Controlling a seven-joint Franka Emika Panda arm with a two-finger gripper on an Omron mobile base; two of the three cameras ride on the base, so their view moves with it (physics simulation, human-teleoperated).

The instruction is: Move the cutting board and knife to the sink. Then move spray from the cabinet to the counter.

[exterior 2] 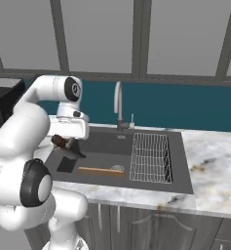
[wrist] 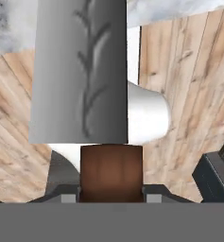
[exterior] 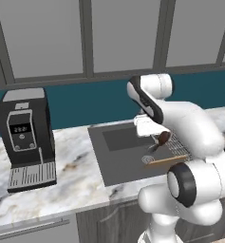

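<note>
- My gripper (exterior 2: 68,141) is clamped on the knife (wrist: 80,71) by its short reddish-brown handle (wrist: 111,172); in the hand view the handle sits between the two finger tips and the broad grey blade runs straight out ahead.
- From the right base view the knife hangs over the left end of the sink (exterior 2: 112,151), blade pointing down into the basin, not yet resting on the bottom as far as I can tell.
- The cutting board (exterior 2: 100,171) already stands on edge in the basin along its front edge, just left of the wire rack (exterior 2: 150,157).
- Handling, as I judge it: the cleaver is stiff and blade-heavy, so a handle grip lets it swing or twist; steel on a hard basin will slide and clatter if dropped. I would lower it close before letting go.
- The handle is the right place to hold; the blade is too thin and slick.
- The counter (exterior: 61,190) lies left of the sink, with a black coffee machine (exterior: 26,137) near its back edge.
</note>
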